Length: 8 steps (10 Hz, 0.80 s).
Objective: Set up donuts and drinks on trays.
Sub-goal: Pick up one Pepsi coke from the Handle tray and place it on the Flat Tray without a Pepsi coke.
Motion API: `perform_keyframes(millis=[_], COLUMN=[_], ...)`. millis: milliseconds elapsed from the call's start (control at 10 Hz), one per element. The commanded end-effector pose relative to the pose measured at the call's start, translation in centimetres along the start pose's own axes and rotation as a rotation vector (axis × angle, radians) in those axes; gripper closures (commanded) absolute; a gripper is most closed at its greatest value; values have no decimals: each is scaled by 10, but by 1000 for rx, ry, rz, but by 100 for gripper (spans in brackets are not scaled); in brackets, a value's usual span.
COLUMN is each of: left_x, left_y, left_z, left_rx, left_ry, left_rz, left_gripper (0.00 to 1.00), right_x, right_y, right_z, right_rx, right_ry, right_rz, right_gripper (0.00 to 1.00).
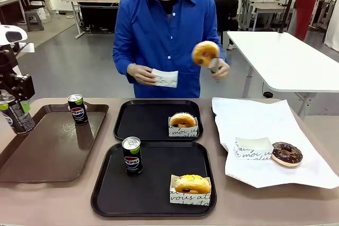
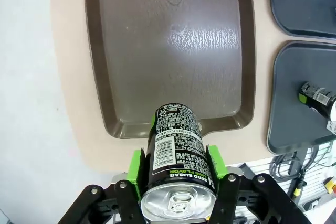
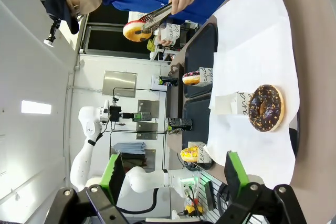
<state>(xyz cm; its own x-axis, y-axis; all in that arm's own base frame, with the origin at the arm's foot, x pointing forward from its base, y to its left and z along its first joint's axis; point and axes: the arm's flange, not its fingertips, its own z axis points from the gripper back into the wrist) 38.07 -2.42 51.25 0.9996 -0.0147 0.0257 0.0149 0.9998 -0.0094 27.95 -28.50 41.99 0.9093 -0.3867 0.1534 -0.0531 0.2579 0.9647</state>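
Observation:
My left gripper (image 1: 15, 104) (image 2: 177, 174) is shut on a black Pepsi can (image 1: 19, 123) (image 2: 176, 153), held above the near end of the brown tray (image 1: 53, 149). A second can (image 1: 78, 109) stands on that brown tray. The near black tray (image 1: 148, 191) carries a can (image 1: 132, 155) and a yellow-iced donut (image 1: 192, 184) in its sleeve. On the far black tray (image 1: 140, 123) lies a golden sleeved donut (image 1: 183, 120). My right gripper (image 3: 175, 179) is open and holds nothing, off the table's right end, with a chocolate donut (image 3: 266, 107) ahead of it.
The person across the table holds a golden donut (image 1: 205, 53) in tongs with one hand and an empty paper sleeve (image 1: 165, 78) in the other. White paper (image 1: 265, 125) at the right bears the chocolate donut (image 1: 286, 153) and another empty sleeve (image 1: 253, 148).

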Motion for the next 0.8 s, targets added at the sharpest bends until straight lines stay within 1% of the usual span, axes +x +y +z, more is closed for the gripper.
perform_keyframes(millis=[0,100,200,400,700], left_x=[-6,-2,2,32,55], left_y=[0,-11,-29,-68,-134], left_z=[7,7,13,23,7], left_rx=[0,-44,-76,-83,-116], left_ry=[-11,-57,-106,-111,-95], left_rz=[0,-5,0,-38,-154], left_gripper=[42,42,42,42,42], right_x=[0,0,0,0,0], right_y=[1,1,1,1,1], right_z=[0,0,0,0,0], right_rx=[11,11,11,11,11], right_ry=[0,0,0,0,0], right_rz=[1,1,1,1,1], right_gripper=[0,0,0,0,0])
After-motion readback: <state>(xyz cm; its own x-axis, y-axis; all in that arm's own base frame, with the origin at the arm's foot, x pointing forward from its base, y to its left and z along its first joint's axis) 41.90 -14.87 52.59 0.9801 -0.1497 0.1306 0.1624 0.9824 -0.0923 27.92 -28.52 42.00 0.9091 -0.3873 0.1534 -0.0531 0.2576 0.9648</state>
